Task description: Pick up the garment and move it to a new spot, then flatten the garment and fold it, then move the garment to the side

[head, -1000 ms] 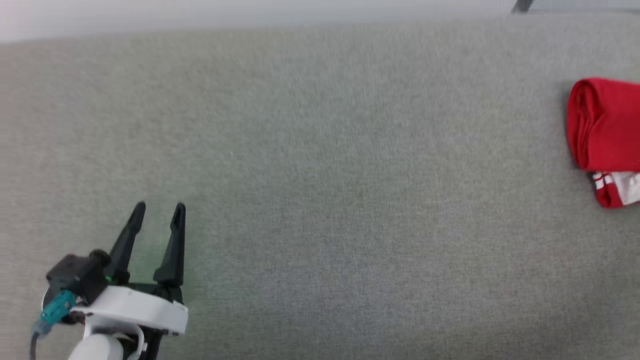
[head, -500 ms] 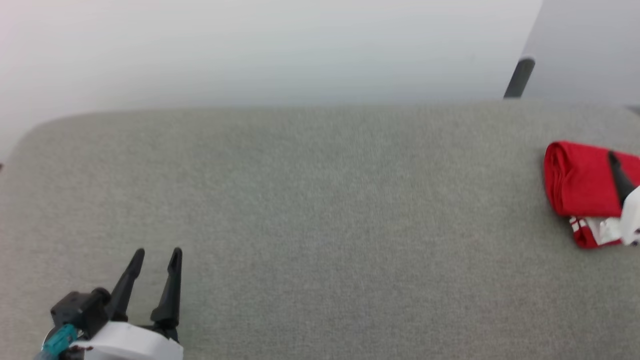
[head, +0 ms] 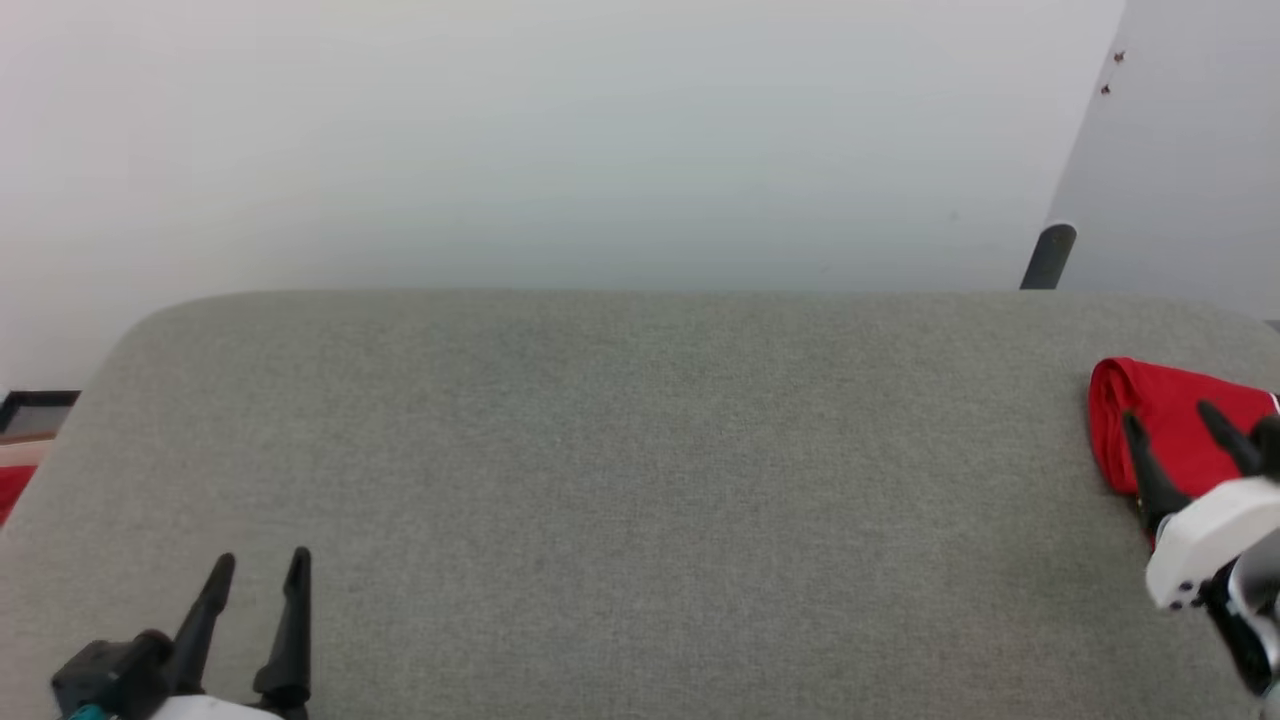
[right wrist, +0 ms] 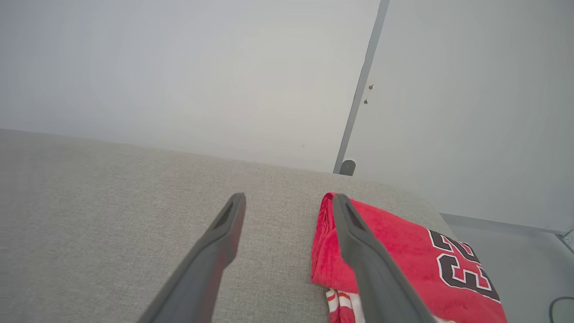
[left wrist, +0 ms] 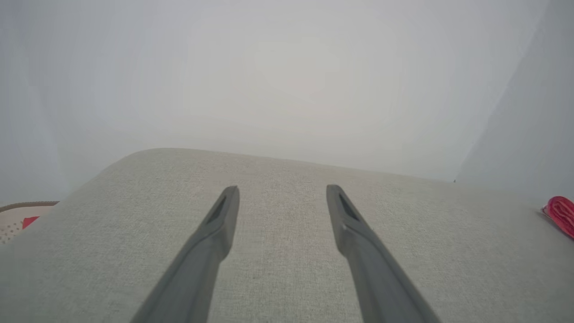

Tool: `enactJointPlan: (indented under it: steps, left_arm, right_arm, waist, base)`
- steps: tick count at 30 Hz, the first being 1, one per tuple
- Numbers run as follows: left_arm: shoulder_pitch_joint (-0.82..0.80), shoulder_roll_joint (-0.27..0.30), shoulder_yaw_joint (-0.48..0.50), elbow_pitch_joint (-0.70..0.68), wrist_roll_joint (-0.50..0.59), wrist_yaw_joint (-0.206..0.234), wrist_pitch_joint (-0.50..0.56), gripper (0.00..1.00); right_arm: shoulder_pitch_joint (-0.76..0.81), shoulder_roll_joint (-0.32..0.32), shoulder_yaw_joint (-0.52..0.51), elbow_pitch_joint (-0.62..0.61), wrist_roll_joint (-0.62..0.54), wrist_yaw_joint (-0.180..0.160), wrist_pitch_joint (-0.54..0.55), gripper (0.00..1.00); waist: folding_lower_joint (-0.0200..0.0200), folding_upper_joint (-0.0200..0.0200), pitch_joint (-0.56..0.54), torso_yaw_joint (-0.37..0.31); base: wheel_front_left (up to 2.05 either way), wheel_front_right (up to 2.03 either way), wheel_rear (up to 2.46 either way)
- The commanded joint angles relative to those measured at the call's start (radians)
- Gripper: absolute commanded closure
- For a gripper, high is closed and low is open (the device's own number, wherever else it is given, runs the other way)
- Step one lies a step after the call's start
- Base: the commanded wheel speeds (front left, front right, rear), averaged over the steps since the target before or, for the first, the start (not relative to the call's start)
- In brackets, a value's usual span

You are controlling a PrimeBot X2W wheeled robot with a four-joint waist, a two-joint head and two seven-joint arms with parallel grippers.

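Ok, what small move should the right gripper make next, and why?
Probably draw the right gripper back, clear of the folded bright-red fabric shirt. The shirt already lies folded at the right end of the grey cushioned surface, and the gripper is open, holding nothing, one finger over its edge.

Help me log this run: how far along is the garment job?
Done, apparently: the garment lies folded at the right end of the grey surface. In hand: nothing; the right tool is open, one finger over the fold's edge, and the left tool is open, apart. Left: seemingly only pulling the arms away.
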Motion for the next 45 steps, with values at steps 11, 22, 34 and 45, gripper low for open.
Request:
enactJointPlan:
  steps: [11,22,34,45]
  left_arm:
    - [0.053,-0.024,0.081,-0.027,0.081,-0.011,-0.008,0.00]
    - [0.092,-0.051,0.147,-0.004,0.134,-0.058,-0.008,0.00]
    - [0.104,-0.075,0.205,0.018,0.161,-0.087,-0.008,0.00]
    - [0.108,-0.088,0.213,0.005,0.181,-0.095,-0.008,0.00]
  right_arm:
    - [0.216,0.126,-0.165,-0.215,-0.120,-0.001,-0.009,0.00]
    - [0.387,0.227,-0.261,-0.420,-0.197,-0.001,0.048,0.00]
    - [0.511,0.302,-0.298,-0.579,-0.234,-0.001,0.100,0.00]
    - [0.535,0.310,-0.295,-0.610,-0.231,-0.001,0.116,0.00]
  waist:
    - [0.0000,-0.0001,-0.023,-0.001]
    - [0.0000,-0.0001,-0.026,-0.019]
    - [0.0000,-0.0001,-0.026,-0.030]
    - [0.0000,-0.0001,-0.025,-0.033]
  base:
    - [0.00,0.00,0.00]
    - [0.00,0.00,0.00]
    - [0.00,0.00,0.00]
    - [0.00,0.00,0.00]
